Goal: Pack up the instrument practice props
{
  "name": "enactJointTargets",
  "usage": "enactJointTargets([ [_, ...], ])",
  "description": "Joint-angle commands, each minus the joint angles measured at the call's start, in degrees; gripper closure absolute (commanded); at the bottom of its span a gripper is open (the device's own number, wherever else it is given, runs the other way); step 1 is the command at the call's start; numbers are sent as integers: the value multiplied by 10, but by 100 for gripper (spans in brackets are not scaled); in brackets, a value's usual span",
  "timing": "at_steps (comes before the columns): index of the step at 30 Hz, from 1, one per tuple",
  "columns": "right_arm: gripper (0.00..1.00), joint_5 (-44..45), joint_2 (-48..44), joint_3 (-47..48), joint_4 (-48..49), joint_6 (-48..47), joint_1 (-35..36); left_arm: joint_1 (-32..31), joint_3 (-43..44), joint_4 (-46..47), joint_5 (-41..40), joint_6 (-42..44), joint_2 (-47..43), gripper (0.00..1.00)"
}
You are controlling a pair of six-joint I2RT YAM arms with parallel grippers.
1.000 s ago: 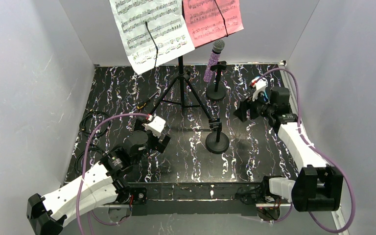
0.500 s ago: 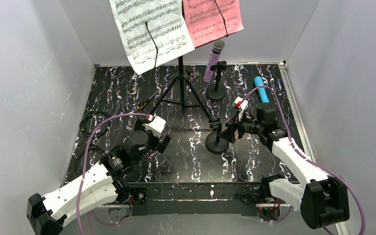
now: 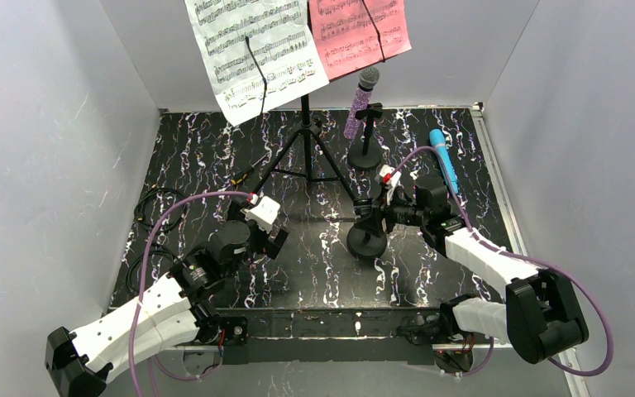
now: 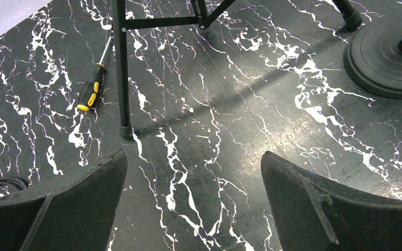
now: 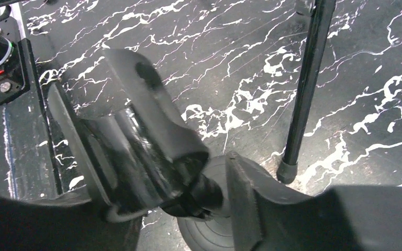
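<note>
- Your right gripper (image 3: 373,212), fingers spread, straddles the near black round-based mic holder (image 3: 367,242).
- Your left gripper (image 4: 192,163) hangs open, empty.
- Nothing looks packed: blue plastic microphone (image 3: 444,160), purple glitter microphone (image 3: 357,106), white and pink music sheets (image 3: 252,50).

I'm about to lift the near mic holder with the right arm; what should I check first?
1. Right tool straddles the clip of the near mic holder: ok.
2. Grip closed firmly: not yet, still closing.
3. Holder free of any microphone: ok; blue microphone lies on the table.
4. Room from tripod leg: not ok, its foot stands close beside the holder.
5. Left tool open, away from the holder: ok.
</note>
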Motion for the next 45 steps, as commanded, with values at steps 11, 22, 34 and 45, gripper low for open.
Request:
enactJointTargets([
  [11, 99, 3, -14, 81, -132, -50, 2, 3, 17, 4, 1, 2, -6, 2],
  [22, 99, 112, -43, 159, -142, -66, -104, 3, 18, 3, 3, 2, -9, 2],
  [34, 99, 284, 72, 257, 27, -47, -259, 3, 19, 1, 0, 3, -12, 2],
  [45, 99, 466, 232, 327, 214, -60, -300, 3, 14, 5, -17, 9, -18, 2],
])
